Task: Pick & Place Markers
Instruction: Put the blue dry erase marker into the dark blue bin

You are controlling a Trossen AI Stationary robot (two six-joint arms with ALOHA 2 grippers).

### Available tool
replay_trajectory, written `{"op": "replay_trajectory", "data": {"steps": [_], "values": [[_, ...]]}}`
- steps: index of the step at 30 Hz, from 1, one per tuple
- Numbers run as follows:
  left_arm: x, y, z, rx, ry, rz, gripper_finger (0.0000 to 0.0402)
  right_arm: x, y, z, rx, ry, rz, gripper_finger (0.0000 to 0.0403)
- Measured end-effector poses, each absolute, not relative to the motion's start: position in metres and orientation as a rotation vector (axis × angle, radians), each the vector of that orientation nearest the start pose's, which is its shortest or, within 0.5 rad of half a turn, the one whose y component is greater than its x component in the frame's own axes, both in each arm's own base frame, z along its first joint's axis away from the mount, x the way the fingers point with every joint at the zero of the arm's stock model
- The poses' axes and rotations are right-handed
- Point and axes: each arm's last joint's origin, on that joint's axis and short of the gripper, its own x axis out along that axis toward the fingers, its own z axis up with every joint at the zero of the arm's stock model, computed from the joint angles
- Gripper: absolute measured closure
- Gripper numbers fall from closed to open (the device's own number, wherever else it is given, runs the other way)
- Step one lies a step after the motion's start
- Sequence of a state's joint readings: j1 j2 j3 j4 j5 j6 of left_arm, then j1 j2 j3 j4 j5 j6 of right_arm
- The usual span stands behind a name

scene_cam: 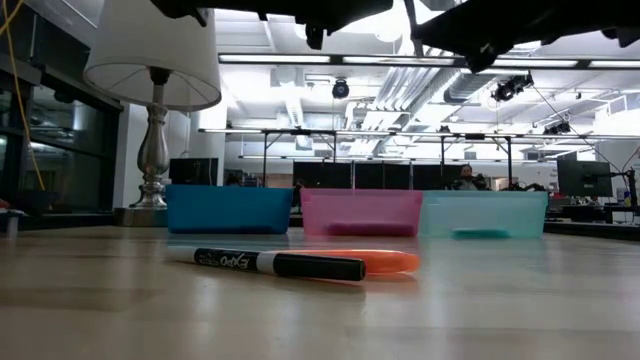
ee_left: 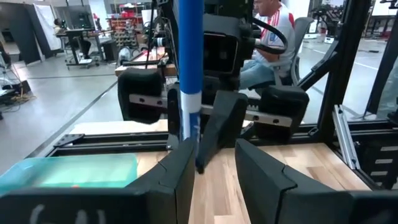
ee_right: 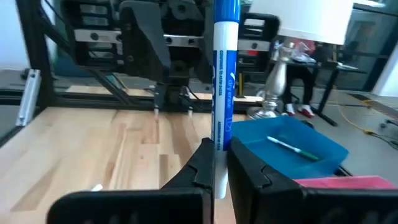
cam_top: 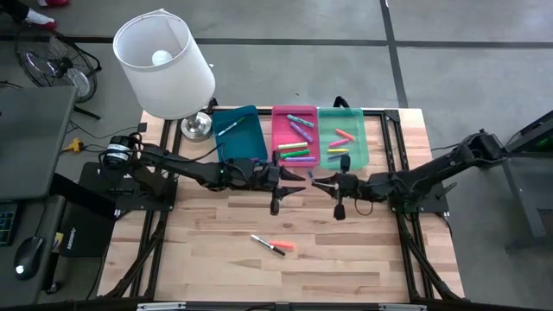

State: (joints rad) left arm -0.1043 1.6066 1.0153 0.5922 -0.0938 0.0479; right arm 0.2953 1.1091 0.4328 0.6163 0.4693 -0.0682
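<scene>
My right gripper [ee_right: 217, 163] is shut on a blue-capped white marker [ee_right: 222, 81], held upright above the table's middle. My left gripper [ee_left: 214, 163] faces it from the table's left, open, its fingers just short of the marker [ee_left: 189, 74]. In the high view the two grippers [cam_top: 295, 177] [cam_top: 318, 182] nearly meet in front of the pink tray [cam_top: 278, 142]. A black marker [cam_top: 267, 244] and an orange marker [cam_top: 286, 246] lie flat side by side on the wood nearer the front edge. More markers lie in the pink and green [cam_top: 362, 138] trays. My right gripper pinches the marker's white barrel near its lower end [ee_right: 219, 140] between its two fingers. The fingers are level, come from the table's right and lie across the marker. The marker stands upright, cap end up, lifted clear of the table.
Blue [cam_top: 246, 142], pink and green trays stand in a row at the far edge; the blue one holds a thin pen [cam_top: 227, 130]. A lamp with a white shade [cam_top: 164, 65] stands at the far left corner. Bare wood lies around the two loose markers [scene_cam: 300, 264].
</scene>
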Motion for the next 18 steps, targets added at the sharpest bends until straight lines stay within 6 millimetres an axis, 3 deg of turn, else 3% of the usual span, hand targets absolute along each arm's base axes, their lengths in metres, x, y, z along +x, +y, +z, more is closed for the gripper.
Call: {"op": "replay_trajectory", "data": {"steps": [18], "values": [[0.3611,-0.0330,0.2791,0.050,0.016,0.062,0.0289,0.2282,0.0485,0.2205,-0.081,0.061,-0.162,0.0390]]}}
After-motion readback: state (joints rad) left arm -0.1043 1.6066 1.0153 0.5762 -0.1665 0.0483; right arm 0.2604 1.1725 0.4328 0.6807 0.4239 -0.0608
